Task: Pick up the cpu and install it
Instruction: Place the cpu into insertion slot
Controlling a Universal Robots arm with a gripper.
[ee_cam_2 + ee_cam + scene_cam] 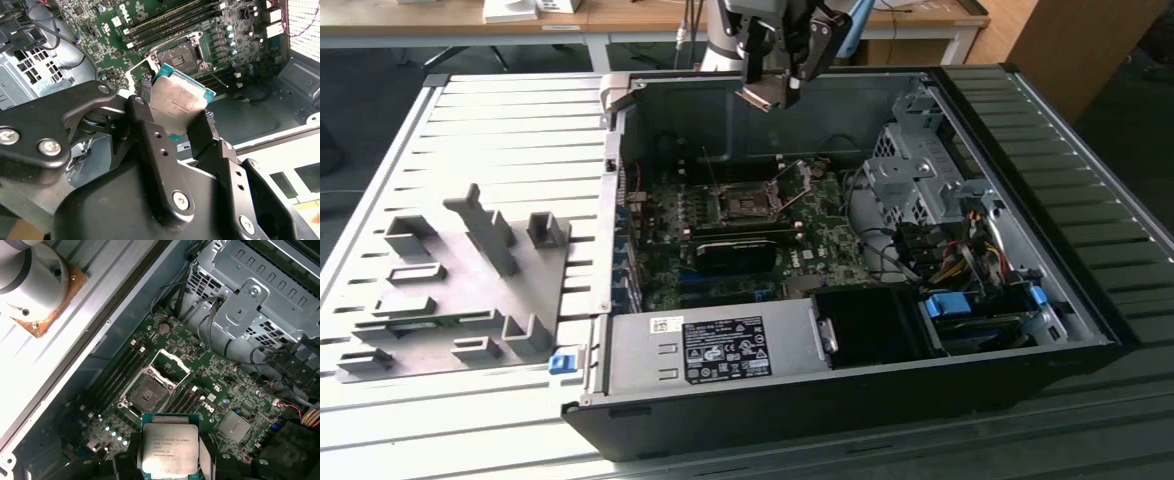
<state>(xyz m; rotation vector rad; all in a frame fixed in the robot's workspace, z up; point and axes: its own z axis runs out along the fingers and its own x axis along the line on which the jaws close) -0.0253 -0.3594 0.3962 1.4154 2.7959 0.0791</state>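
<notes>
Silvery-grey metal tops the cpu (177,107), which is clamped by two opposite edges between the black fingers (145,125) of the hand (170,456), its thin greenish rim showing past the pads in both wrist views. In the exterior view the hand (774,95) hangs in the air over the far wall of the open computer case (854,405), so the chip is up off the green motherboard (670,262) and touches nothing but the fingers. Down on that board the dark square socket (146,392) lies uncovered, its metal frame (171,364) swung up and open on one side, and it sits well apart from the held chip. Long memory slots (116,376) run beside the socket, and a perforated grey drive cage (255,295) stands near it inside the case. The case lies on its side on a slatted metal desk (494,130). Toward the exterior view's left, a set of grey plastic blocks (487,240) rests on the desk, just beside the case.
</notes>
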